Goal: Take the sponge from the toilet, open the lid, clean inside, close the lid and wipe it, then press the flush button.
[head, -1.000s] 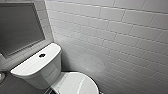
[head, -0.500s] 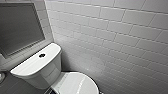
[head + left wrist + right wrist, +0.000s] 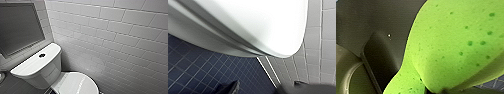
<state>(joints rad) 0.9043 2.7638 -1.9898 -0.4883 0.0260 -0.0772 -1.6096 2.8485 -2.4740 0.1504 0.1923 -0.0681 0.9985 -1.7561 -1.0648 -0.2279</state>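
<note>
A: Where's your sponge (image 3: 456,45)?
B: Your right claw (image 3: 436,90) is clamped on it, close against that wrist camera.
A: And your left claw (image 3: 268,90)?
B: Low beside the toilet (image 3: 243,25), over blue floor tiles (image 3: 198,72). Released or clenched, you cannot tell.
A: The lid (image 3: 77,83)?
B: Down. The flush button (image 3: 42,55) sits in the middle of the toilet's top, beside the white tiled wall (image 3: 112,37).

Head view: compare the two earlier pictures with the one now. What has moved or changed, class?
Nothing visibly changed. The toilet, its flush button, the closed lid and the tiled wall sit at the same places in the picture, so the camera held too. The sponge shows close in the right wrist view, pinched at one end.
</note>
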